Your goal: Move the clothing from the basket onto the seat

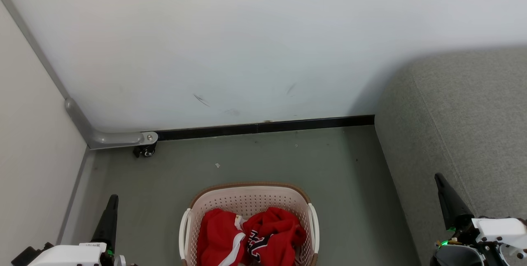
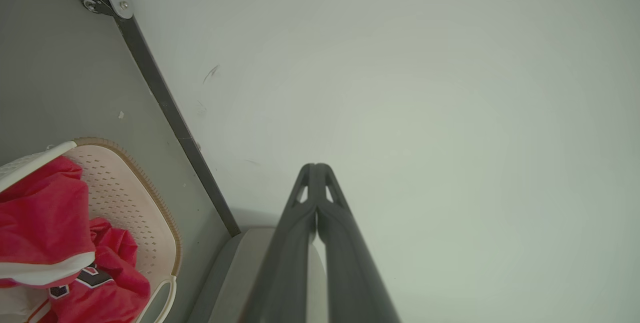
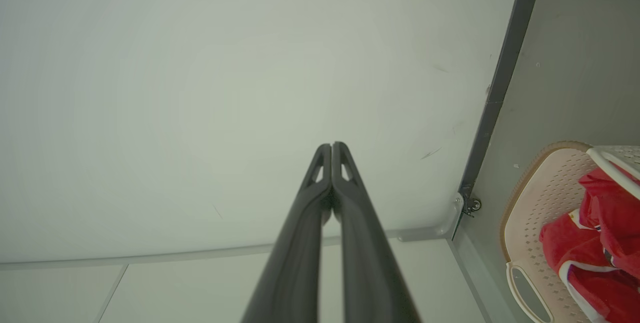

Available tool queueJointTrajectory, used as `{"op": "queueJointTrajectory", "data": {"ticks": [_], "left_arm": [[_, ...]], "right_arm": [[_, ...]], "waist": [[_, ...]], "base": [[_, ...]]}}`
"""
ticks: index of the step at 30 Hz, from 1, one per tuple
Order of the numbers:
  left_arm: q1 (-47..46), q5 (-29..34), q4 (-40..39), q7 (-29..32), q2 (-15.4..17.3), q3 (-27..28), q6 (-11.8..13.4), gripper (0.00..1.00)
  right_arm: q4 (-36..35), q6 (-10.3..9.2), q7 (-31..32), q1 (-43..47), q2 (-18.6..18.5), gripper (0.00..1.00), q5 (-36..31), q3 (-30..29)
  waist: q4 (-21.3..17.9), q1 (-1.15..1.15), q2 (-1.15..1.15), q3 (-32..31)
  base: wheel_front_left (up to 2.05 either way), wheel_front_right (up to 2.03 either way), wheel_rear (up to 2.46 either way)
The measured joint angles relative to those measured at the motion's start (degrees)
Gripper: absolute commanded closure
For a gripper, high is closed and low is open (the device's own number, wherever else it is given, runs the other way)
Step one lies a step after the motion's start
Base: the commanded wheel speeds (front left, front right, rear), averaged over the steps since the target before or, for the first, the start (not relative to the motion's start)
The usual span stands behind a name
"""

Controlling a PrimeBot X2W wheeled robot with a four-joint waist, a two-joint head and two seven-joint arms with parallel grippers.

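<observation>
left gripper (image 1: 112, 202) left of basket (image 1: 247, 184), right gripper (image 1: 441, 181) right of it, both clenched, empty. clothing (image 1: 251, 235) inside basket; seat (image 1: 461, 113) to basket's right. likely risk: grabbing tangled garments together, dragging basket.

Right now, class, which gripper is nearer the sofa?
Right. In the head view the right gripper shows against the sofa at its near edge; the left gripper is on the other side of the basket from the sofa.

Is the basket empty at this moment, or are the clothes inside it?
Not empty: the clothing, two crumpled red garments, lies inside the basket, which stands on the floor beside the seat.
</observation>
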Motion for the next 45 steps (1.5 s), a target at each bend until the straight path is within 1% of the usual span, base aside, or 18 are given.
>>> {"op": "queueJointTrajectory", "data": {"ticks": [9,10,11,12,13,16,21,26,36,39,45], "left_arm": [[0.0,0.0,0.0,0.0,0.0,0.0,0.0,1.00],[0.0,0.0,0.0,0.0,0.0,0.0,0.0,0.00],[0.2,0.0,0.4,0.0,-0.2,0.0,0.0,0.00],[0.7,0.0,0.9,0.0,-0.4,-0.1,0.0,1.00],[1.3,0.0,1.6,0.0,-0.7,-0.1,0.0,0.00],[2.5,0.0,2.4,0.0,-1.5,-0.4,0.1,0.00],[2.5,0.0,2.2,0.0,-1.4,-0.7,0.1,0.00],[2.4,0.8,1.8,-0.5,-1.3,-0.9,0.1,0.00],[1.9,5.3,0.1,-3.0,0.4,-2.8,0.1,0.00],[1.8,6.4,-0.1,-3.9,0.7,-3.6,0.1,0.00],[1.8,9.7,-0.3,-5.0,1.9,-5.1,0.1,0.00]], "right_arm": [[0.0,0.00,0.0,0.0,0.0,1.00,0.0,0.0],[0.0,0.00,0.0,0.0,0.0,0.00,0.0,0.0],[0.4,-0.01,0.0,0.2,0.1,0.00,0.0,0.0],[1.0,-0.03,0.0,0.6,0.4,1.00,0.0,0.1],[1.6,-0.03,0.0,1.2,0.6,0.00,0.0,0.1],[2.3,-0.07,0.0,2.6,1.0,0.00,0.0,0.5],[2.0,-0.07,-0.1,2.4,1.0,0.00,-0.1,1.0],[1.7,-0.07,-1.2,2.3,1.0,0.00,-1.6,1.7],[1.5,-0.07,-3.5,2.1,-0.1,0.00,-6.3,4.4],[1.5,-0.07,-3.9,2.1,-0.2,0.00,-8.2,5.1],[1.5,-0.05,-4.7,0.7,-1.2,0.00,-12.8,6.7]], "waist": [[0.0,0.00,0.00,0.0],[0.0,0.00,0.00,0.0],[0.0,0.00,0.00,0.0],[0.0,0.00,0.00,0.0],[0.0,0.00,0.00,0.0],[0.0,0.00,0.00,0.0],[0.0,0.00,0.00,0.1],[0.0,0.00,0.00,0.2],[0.2,0.03,0.00,0.3],[0.3,0.09,0.00,0.4],[0.4,0.29,0.00,0.5]], "base": [[0.00,0.00,0.00],[0.00,0.00,0.00],[0.00,0.00,0.00],[0.00,0.00,0.00],[0.00,0.00,0.00],[0.00,0.00,0.00],[0.00,0.00,0.00],[0.00,0.00,0.00],[0.00,0.00,0.00],[0.00,0.00,0.00],[0.00,0.00,0.00]]}}
